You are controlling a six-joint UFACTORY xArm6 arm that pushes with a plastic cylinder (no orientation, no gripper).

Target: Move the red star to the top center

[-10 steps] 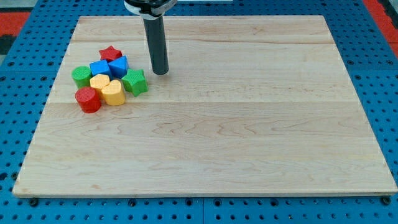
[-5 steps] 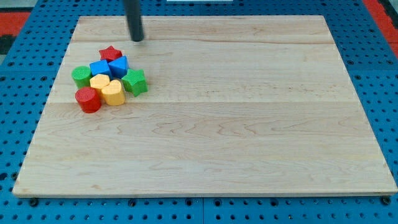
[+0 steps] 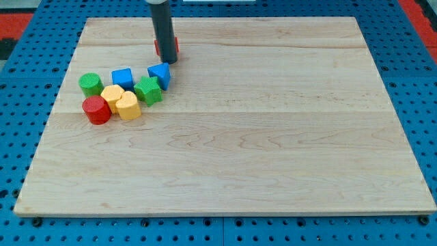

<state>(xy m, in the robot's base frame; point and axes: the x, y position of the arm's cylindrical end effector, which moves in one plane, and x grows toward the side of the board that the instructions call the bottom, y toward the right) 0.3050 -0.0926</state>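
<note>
Red star (image 3: 175, 46) hides behind my tip (image 3: 168, 62), blue block (image 3: 160, 74) just below

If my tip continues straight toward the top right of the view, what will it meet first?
Your tip already seems to touch the red star, mostly hidden behind the rod. Beyond it, bare board to the edge, as far as visible.

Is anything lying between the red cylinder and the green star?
Yes. In the camera view, two yellow blocks sit side by side between the red cylinder and the green star, packed close to both.
</note>
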